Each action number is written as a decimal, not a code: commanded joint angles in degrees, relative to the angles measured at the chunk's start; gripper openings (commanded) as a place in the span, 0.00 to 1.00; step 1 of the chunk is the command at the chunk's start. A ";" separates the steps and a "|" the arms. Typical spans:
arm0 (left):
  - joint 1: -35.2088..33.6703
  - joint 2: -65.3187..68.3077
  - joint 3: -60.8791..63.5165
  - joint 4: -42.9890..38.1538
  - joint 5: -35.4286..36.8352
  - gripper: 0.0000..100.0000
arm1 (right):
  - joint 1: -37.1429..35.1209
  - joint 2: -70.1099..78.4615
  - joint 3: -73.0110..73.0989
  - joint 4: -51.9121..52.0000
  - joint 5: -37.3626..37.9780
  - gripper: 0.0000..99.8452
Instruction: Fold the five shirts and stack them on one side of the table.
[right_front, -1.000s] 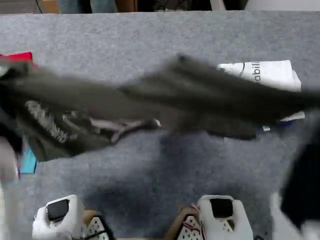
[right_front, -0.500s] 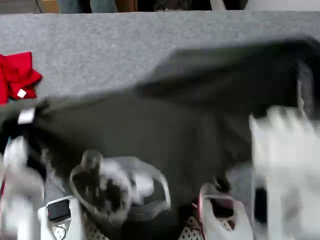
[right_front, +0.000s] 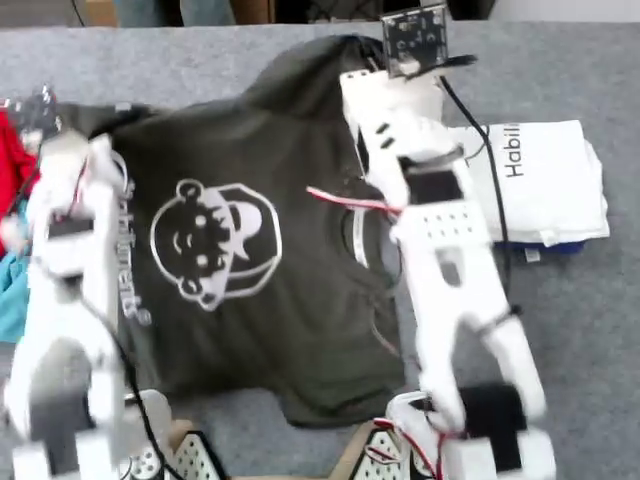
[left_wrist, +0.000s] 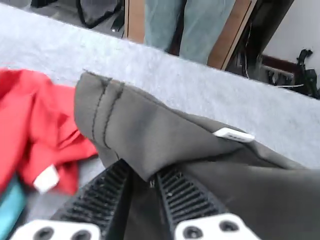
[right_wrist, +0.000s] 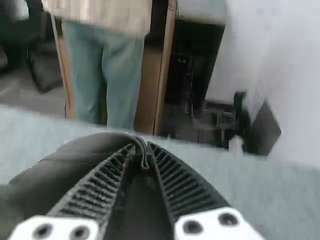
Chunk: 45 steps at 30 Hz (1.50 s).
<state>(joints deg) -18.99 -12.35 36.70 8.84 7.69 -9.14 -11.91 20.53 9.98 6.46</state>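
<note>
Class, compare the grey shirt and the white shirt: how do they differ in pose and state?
The grey shirt is spread open; the white shirt is folded into a neat rectangle. The left hand and right hand both pinch the grey shirt; neither holds the white shirt. Only the white shirt rests fully on the table.

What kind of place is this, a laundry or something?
Probably a robotics lab or workshop: white robot arms, left and right, hold a dark shirt over a gray felt table, with cluttered gear by the wall behind.
</note>
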 joint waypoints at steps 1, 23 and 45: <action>0.48 21.19 -29.14 7.74 0.00 0.03 | 1.67 7.25 -10.77 -3.78 0.18 0.01; -0.66 50.02 -93.85 80.62 -2.11 0.03 | 2.37 14.46 -38.73 45.80 0.70 0.01; -7.43 31.56 -21.14 68.04 -21.89 0.03 | -7.03 -33.01 18.77 70.59 15.21 0.01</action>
<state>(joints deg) -25.32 27.03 0.84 81.98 -12.18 -18.20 -37.32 34.51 81.45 21.32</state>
